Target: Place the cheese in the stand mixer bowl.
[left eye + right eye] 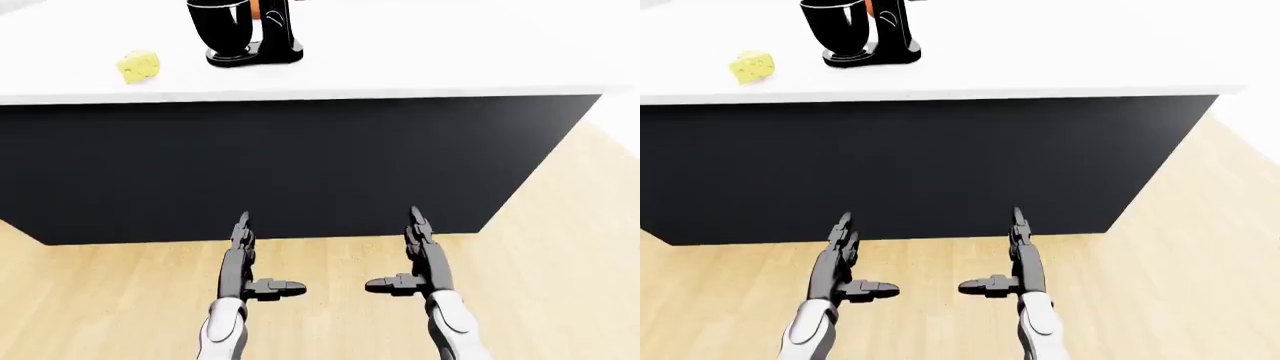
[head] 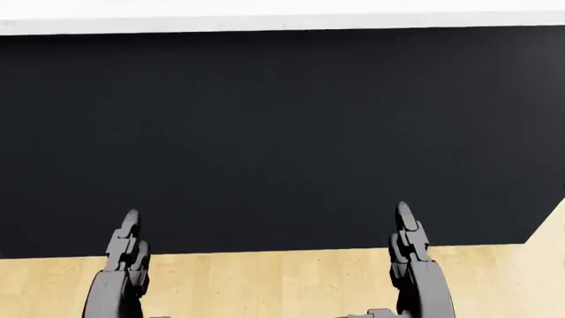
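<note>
In the upper left of the left-eye view a yellow wedge of cheese (image 1: 139, 66) lies on the white countertop (image 1: 450, 52), close to the counter's near edge. To its right, near but apart from it, stands a black stand mixer (image 1: 250, 31) with its glossy black bowl (image 1: 222, 27) seated on the base; the top edge of the frame cuts off the mixer's head, and the bowl's inside cannot be seen from this angle, so what it holds cannot be told. The cheese is outside the bowl, resting on the counter. Below the white top, the dark face of the island (image 1: 300, 165) fills the middle of the eye views and almost all of the head view, with pale wooden floor (image 1: 560, 247) along the bottom and at the right. Both hands sit low in the frame, over the floor and well apart from the cheese and mixer. The left hand (image 1: 245, 262) and the right hand (image 1: 420, 259) each point their fingers straight up toward the island with the thumb stuck out sideways toward the other hand; both are spread wide and hold nothing.
</note>
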You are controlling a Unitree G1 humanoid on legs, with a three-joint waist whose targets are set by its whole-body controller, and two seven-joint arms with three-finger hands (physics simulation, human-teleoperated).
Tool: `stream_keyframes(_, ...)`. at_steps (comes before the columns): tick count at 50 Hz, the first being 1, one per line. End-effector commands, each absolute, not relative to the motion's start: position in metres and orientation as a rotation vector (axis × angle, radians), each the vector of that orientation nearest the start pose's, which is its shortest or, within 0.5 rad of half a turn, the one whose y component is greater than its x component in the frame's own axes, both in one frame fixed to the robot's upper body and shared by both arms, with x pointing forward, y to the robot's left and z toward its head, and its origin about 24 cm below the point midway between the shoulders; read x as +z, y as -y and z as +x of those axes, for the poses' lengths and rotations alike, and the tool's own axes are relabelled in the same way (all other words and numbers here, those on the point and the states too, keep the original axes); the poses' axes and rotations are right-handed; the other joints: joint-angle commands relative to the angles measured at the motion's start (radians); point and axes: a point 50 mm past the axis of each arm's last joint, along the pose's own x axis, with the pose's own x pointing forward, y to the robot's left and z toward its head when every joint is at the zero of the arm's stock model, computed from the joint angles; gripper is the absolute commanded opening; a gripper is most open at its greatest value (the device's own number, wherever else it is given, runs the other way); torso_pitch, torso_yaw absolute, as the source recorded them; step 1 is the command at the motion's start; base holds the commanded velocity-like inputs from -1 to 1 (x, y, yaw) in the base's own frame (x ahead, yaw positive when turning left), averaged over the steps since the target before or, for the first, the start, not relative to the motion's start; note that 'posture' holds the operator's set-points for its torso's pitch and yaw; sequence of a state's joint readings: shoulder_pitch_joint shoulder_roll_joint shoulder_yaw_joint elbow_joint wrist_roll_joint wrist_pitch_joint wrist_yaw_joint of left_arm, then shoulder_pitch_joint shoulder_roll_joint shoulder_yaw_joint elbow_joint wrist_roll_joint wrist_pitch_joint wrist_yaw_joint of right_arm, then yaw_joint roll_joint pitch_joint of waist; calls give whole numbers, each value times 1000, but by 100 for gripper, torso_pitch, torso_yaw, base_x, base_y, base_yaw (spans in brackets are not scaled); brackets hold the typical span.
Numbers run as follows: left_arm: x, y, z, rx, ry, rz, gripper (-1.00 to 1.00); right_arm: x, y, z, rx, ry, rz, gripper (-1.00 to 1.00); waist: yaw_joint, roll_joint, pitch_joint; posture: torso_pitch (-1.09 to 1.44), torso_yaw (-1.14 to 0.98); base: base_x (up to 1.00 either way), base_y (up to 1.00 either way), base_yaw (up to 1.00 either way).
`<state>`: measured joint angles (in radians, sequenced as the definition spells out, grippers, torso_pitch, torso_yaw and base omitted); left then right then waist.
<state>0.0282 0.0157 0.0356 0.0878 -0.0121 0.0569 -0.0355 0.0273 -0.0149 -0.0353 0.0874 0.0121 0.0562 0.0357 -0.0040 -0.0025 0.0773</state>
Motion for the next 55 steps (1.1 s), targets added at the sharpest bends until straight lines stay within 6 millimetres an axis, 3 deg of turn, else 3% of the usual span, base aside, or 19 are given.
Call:
stream_keyframes(1,52,-161,255,-1,15,14,100,45,160,255,-12,-13,-13,100,-2,-8,-1,0,0,0,0,0)
stream_keyframes(3,58,-162,254,1,23,16,100,51,161,253,-14,4,-31,100,8,-1,-64,0,0,0,0,0)
stream_keyframes(5,61,-163,254,3,29,19,100,53,162,252,-17,8,-43,100,6,-8,-17,0,0,0,0,0)
stream_keyframes(7,64,-163,254,3,33,22,100,58,161,251,-11,24,-48,100,8,-8,-68,0,0,0,0,0)
stream_keyframes(12,80,-162,255,0,52,22,100,75,164,248,-17,63,-62,100,10,-5,-79,0,0,0,0,0)
stream_keyframes(25,140,-163,253,-3,152,43,100,133,170,243,-45,170,-148,100,9,-5,-92,0,0,0,0,0)
stream_keyframes(34,158,-166,246,9,197,63,100,149,171,240,-72,191,-183,100,9,-3,-86,0,0,0,0,0)
stream_keyframes(35,161,-166,245,9,203,67,100,150,172,240,-75,188,-184,100,8,3,-99,0,0,0,5,0)
stream_keyframes(38,165,-167,243,13,212,67,100,150,172,239,-77,188,-189,100,6,0,-75,0,0,0,15,0)
stream_keyframes(43,167,-168,240,15,217,67,100,152,170,240,-75,187,-198,100,-2,35,-61,0,0,0,16,0)
stream_keyframes(46,166,-169,240,19,220,69,100,154,170,239,-74,186,-201,100,0,37,-62,0,0,0,23,0)
stream_keyframes(49,166,-169,240,20,220,71,100,156,169,239,-70,188,-203,100,0,-9,-57,0,0,0,34,0)
stream_keyframes(50,167,-169,239,19,221,73,100,156,168,239,-69,190,-203,100,1,-35,-54,0,0,0,35,0)
stream_keyframes(51,168,-170,239,21,221,72,100,156,168,239,-69,189,-204,100,-9,-47,-42,0,0,0,34,0)
stream_keyframes(52,169,-170,239,21,222,72,100,157,168,239,-69,190,-205,100,-9,-22,-49,0,0,0,35,0)
stream_keyframes(55,169,-169,238,18,224,76,100,158,168,239,-68,192,-206,100,-10,-41,-65,0,0,0,35,0)
